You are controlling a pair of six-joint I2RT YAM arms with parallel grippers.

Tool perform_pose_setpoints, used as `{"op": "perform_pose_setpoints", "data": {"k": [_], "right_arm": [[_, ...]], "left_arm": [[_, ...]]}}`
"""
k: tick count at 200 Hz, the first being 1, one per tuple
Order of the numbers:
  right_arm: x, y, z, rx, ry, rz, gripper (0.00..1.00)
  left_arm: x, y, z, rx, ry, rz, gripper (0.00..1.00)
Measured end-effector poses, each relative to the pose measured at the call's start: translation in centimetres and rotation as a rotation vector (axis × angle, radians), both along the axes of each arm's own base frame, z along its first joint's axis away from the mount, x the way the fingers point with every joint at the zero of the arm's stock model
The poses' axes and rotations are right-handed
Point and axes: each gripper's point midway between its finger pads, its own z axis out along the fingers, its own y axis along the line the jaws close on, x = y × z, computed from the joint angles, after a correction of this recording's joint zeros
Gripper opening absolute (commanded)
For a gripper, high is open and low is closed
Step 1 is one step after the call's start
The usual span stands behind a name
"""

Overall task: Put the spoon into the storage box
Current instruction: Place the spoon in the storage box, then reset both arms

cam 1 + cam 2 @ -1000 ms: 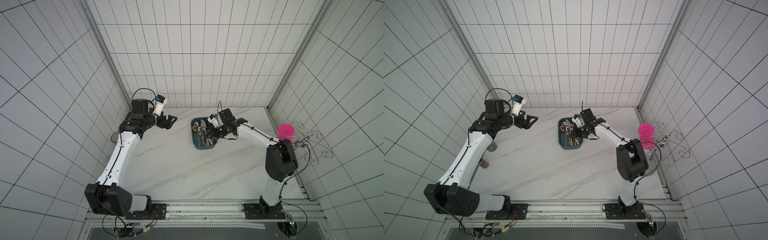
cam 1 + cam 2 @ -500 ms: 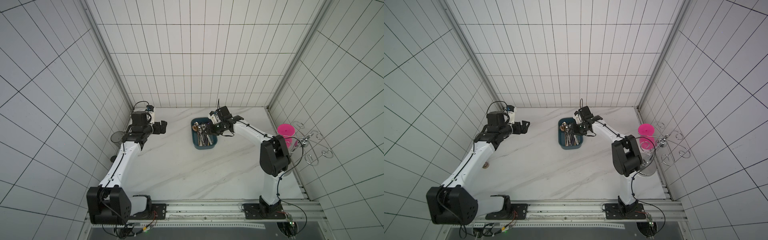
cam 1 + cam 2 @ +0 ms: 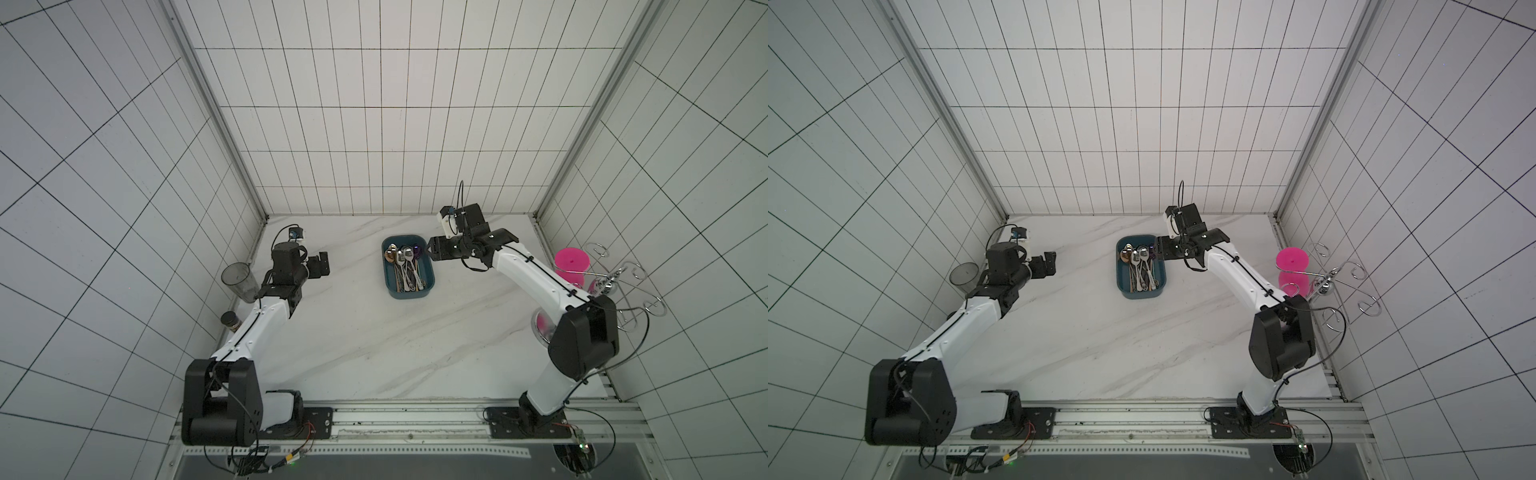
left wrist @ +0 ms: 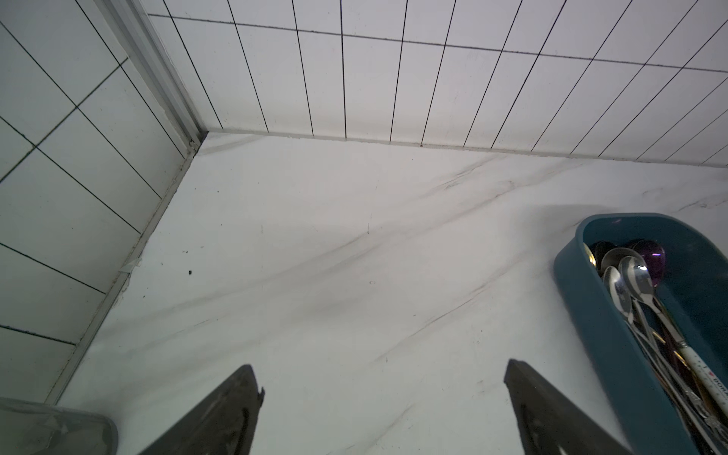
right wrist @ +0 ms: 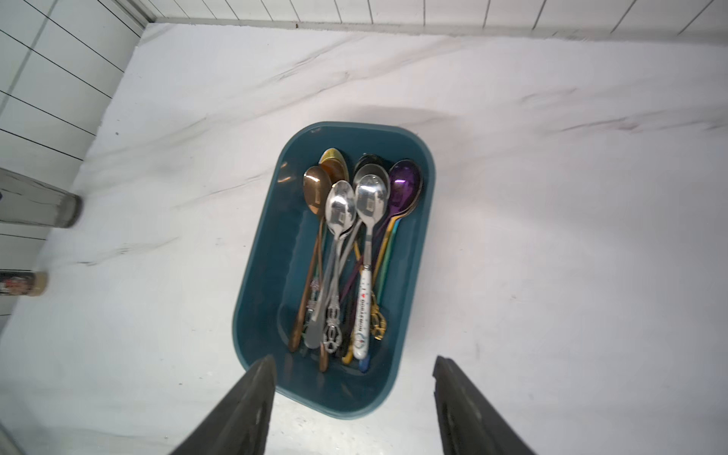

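Right wrist view: right gripper [image 5: 354, 359] hangs over one end of the dark teal, shallow, round-cornered plastic storage box [image 5: 272, 244]. Its jaws are spread with nothing between them. Uppermost in the box lies the silver spoon [image 5: 370, 199] with a white printed handle. It rests on a bundle of other spoons [image 5: 316, 189] in copper, gold, silver and purple metal, bowls all at one end. It sits wholly inside the rim, so the task reads as about done.

Step in hand, by my reckoning: withdrawal. Best to rise straight up before swinging away, fingers kept wide. That way no fingertip hooks the rim or a handle end and drags the light box.

Left gripper [image 4: 381, 365]: jaws spread too, empty, over the bare white marble-patterned tabletop [image 3: 374, 332], box off to its side.

Around: smoky-grey translucent tumbler [image 3: 239, 278] and small dark lidded jar [image 3: 230, 320] by the wall on the left arm's side. Bright pink plastic cup [image 3: 572, 266] and chrome wire rack [image 3: 623, 299] on the right arm's side. None stands between gripper and box. The rack sits close to the right arm's elbow; mind it on the swing back.
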Motion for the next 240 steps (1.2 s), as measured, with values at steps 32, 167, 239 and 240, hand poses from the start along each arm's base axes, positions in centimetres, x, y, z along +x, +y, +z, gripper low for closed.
{"op": "perform_pose_setpoints", "data": {"k": [32,167,239,240], "right_arm": [[-0.9,-3.0,0.0,-0.112,-0.102,-0.018,0.88],[-4.0,-17.3,-4.3,-0.286,-0.353,-0.284,0.99],[-4.4,-22.1,-6.9,-0.323,-0.41,-0.452,0.99],[-4.4,-22.1,-6.9,-0.323,-0.41,-0.453,0.99]], "left_arm": [[-0.5,0.6,-2.4,0.0,-0.017,0.016,0.98],[-1.0,3.1,-6.3,-0.027,-0.194,0.079,0.99],[-0.8,4.2,-7.3,-0.043,-0.234,0.14,0.99],[-0.7,4.3,-7.2,-0.042,-0.235,0.142,0.99]]}}
